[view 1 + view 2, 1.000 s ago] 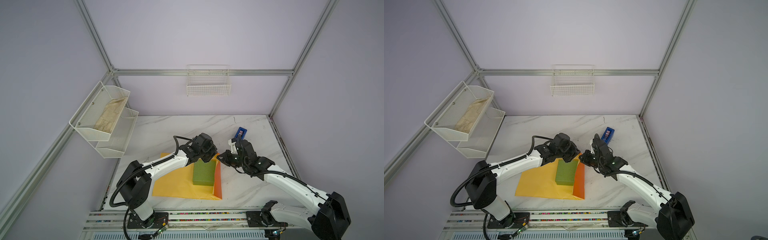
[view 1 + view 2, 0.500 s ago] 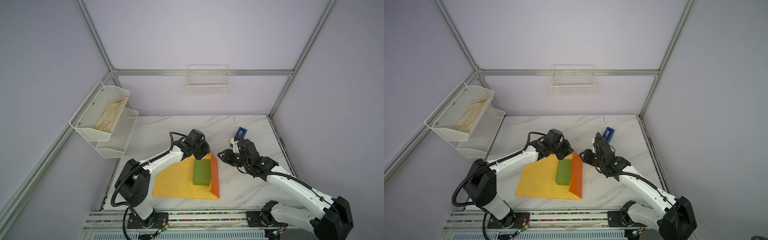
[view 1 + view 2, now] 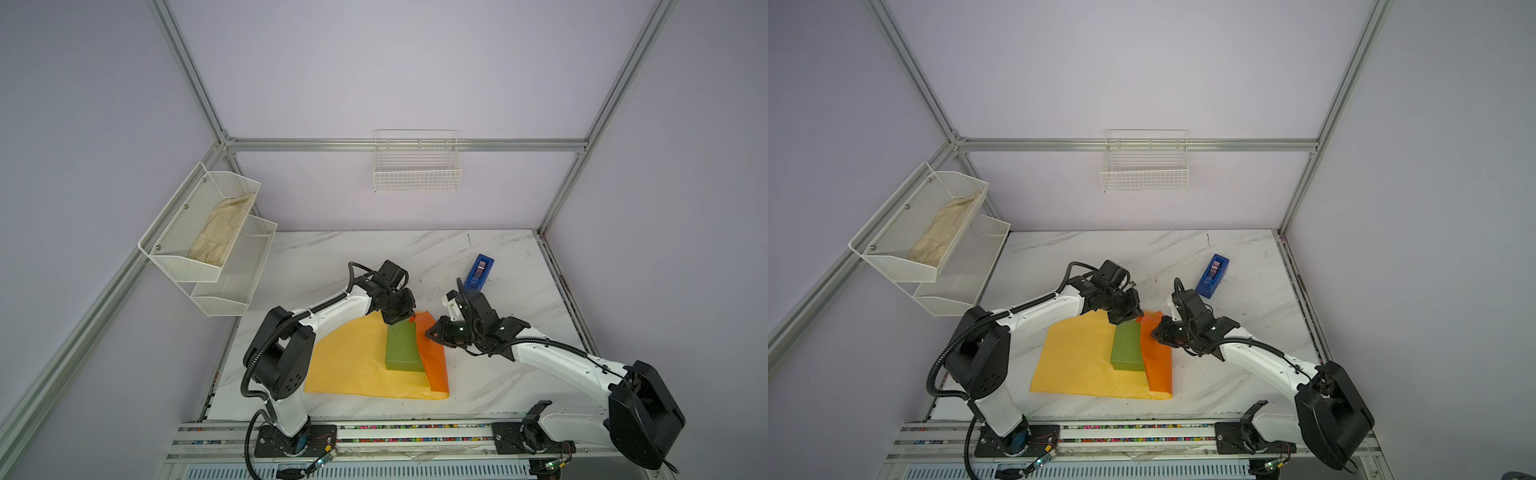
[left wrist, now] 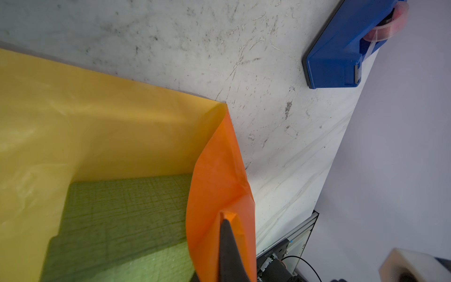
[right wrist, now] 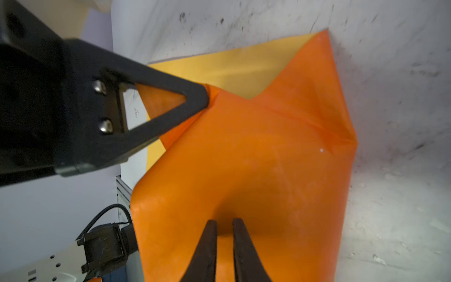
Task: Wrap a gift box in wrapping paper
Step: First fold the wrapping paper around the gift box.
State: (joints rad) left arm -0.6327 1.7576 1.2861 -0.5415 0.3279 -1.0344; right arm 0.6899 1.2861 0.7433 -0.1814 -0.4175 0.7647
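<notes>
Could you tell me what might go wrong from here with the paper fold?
1. The left gripper pinches only a corner tip of the wrapping paper; the creased flap could tear or slip free.
2. The right gripper sits at the flap with jaws slightly apart, apparently gripping nothing, so the flap may fall back away from the gift box.

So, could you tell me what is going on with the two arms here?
An olive-green gift box sits on yellow wrapping paper on the marble table. The left claw pinches the sheet's far corner, holding its orange underside up as a flap beside the box. The right claw, jaws slightly apart, is right at that flap's outer side, not clearly gripping. The box top is uncovered, and the blue tape dispenser stands apart behind.
</notes>
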